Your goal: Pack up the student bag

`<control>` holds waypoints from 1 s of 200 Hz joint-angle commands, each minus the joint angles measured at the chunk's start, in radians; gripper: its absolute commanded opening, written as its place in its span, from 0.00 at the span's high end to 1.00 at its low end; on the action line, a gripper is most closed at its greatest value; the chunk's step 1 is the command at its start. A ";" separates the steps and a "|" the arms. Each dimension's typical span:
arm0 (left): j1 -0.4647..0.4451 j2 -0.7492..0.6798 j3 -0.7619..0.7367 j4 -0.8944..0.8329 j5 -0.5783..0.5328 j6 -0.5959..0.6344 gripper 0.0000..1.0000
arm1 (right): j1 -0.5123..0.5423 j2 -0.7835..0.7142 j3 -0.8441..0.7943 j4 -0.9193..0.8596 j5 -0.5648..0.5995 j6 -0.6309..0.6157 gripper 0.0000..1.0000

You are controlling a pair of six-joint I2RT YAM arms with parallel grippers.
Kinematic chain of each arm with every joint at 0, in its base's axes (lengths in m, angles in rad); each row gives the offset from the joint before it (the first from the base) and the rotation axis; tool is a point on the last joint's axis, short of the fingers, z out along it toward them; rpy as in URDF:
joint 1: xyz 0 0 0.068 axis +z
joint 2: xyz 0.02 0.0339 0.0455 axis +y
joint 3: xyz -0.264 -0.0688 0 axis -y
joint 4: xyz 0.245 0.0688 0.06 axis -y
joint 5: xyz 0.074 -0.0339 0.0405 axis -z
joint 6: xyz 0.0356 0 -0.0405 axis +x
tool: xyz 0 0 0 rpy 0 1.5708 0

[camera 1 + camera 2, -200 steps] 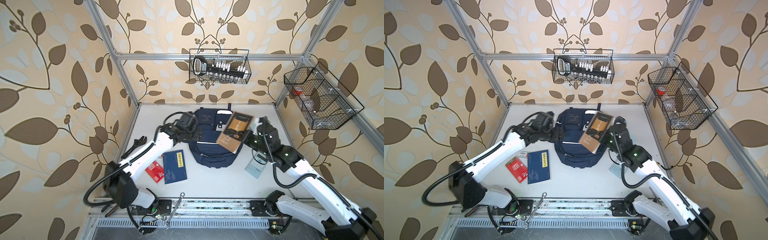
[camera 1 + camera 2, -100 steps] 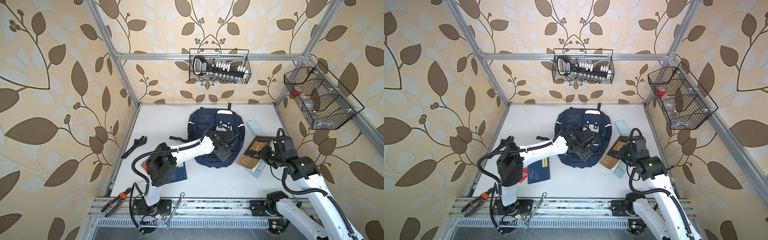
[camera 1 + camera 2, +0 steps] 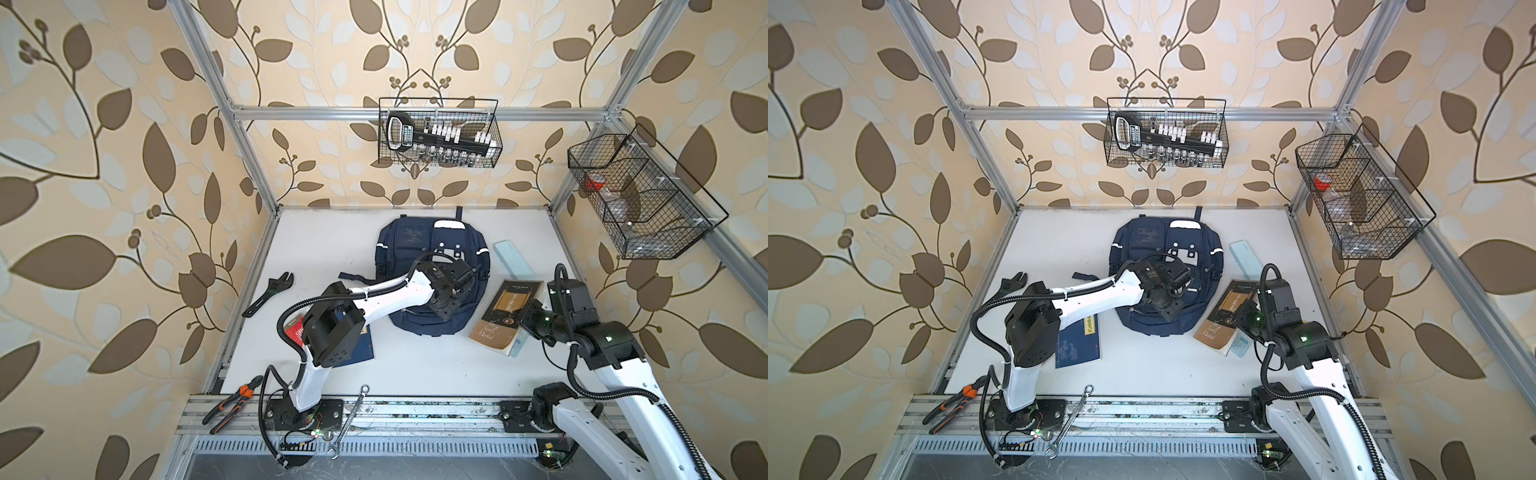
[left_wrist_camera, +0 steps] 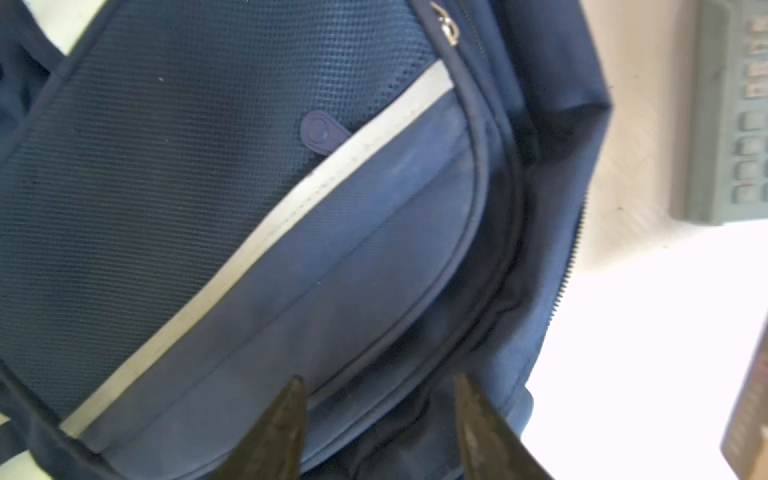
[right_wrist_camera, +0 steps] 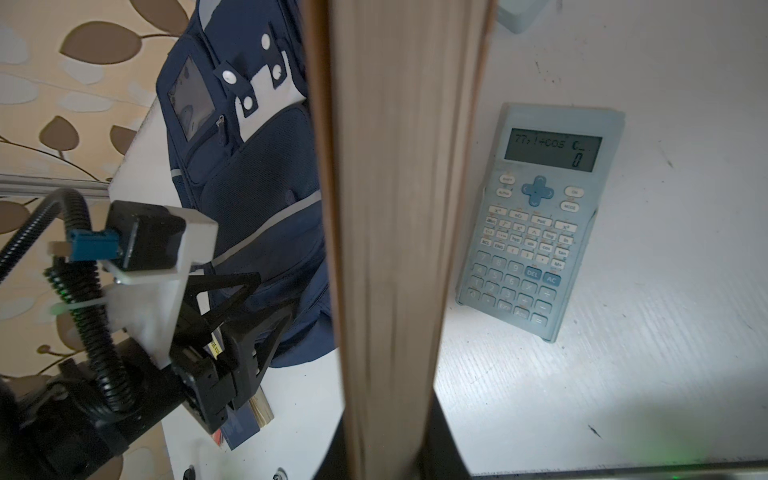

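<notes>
The student bag (image 3: 405,243) (image 3: 1142,245) is a navy backpack lying flat at the middle of the white table. My left gripper (image 3: 465,277) (image 3: 1183,277) (image 4: 379,378) (image 5: 276,291) hovers over its right front part. Its jaws stand open, straddling a dark piped seam of the bag (image 4: 208,166). My right gripper (image 3: 525,320) (image 3: 1241,313) (image 5: 390,436) is shut on a brown book (image 3: 505,316) (image 3: 1221,318) (image 5: 399,208). The book hangs low and tilted, just right of the bag (image 5: 249,187).
A pale blue calculator (image 5: 536,232) (image 3: 519,347) lies partly under the book. A light blue case (image 3: 513,259) lies behind it. A blue book (image 3: 368,351) and a red booklet (image 3: 293,332) lie under my left arm. A wrench (image 3: 270,291), pliers (image 3: 232,405) and a spanner (image 3: 349,419) lie at the left and front.
My right gripper has brought the brown book from above the bag down to its right side. My left arm has swung from the bag's left across to its right front part.
</notes>
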 commanded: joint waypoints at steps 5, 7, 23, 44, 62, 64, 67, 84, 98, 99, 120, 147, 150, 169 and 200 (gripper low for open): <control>-0.003 -0.084 -0.037 -0.013 0.090 0.004 0.33 | -0.002 0.002 0.053 -0.007 0.016 -0.027 1.00; -0.003 -0.084 -0.040 -0.011 0.091 0.006 0.33 | -0.002 0.003 0.052 -0.007 0.016 -0.028 1.00; -0.002 -0.073 -0.063 0.012 0.051 0.001 0.33 | -0.003 0.001 0.048 -0.005 0.010 -0.027 1.00; 0.000 -0.041 -0.050 0.005 0.047 -0.002 0.37 | -0.003 -0.004 0.049 -0.007 0.008 -0.024 1.00; -0.001 -0.044 -0.043 0.012 0.079 -0.007 0.38 | -0.001 -0.002 0.051 -0.007 0.012 -0.026 1.00; -0.001 -0.047 -0.045 0.015 0.081 -0.006 0.38 | -0.001 -0.002 0.052 -0.008 0.012 -0.026 1.00; -0.001 -0.051 -0.048 0.021 0.083 -0.007 0.39 | -0.002 -0.001 0.053 -0.007 0.014 -0.026 1.00; -0.001 -0.062 -0.053 0.047 0.062 -0.008 0.52 | -0.003 0.002 0.053 -0.007 0.004 -0.026 1.00; -0.001 -0.049 -0.041 0.046 0.049 -0.009 0.64 | -0.003 0.001 0.053 -0.002 -0.006 -0.024 1.00; -0.001 -0.047 -0.040 0.046 0.048 -0.008 0.64 | -0.003 0.001 0.053 -0.002 -0.006 -0.024 1.00; -0.001 -0.013 -0.021 0.031 0.043 -0.008 0.80 | -0.003 -0.003 0.057 -0.005 -0.010 -0.027 1.00; 0.000 -0.009 -0.038 0.048 0.047 -0.019 0.99 | -0.002 -0.011 0.057 -0.010 -0.022 -0.024 1.00; 0.001 -0.013 -0.041 0.052 0.041 -0.022 1.00 | -0.002 -0.011 0.057 -0.010 -0.025 -0.024 1.00; 0.003 -0.041 -0.041 0.071 0.002 -0.042 1.00 | -0.002 -0.020 0.049 0.000 -0.056 -0.022 1.00; 0.007 -0.126 -0.005 0.103 -0.143 -0.097 1.00 | -0.002 -0.043 0.012 0.033 -0.162 -0.045 1.00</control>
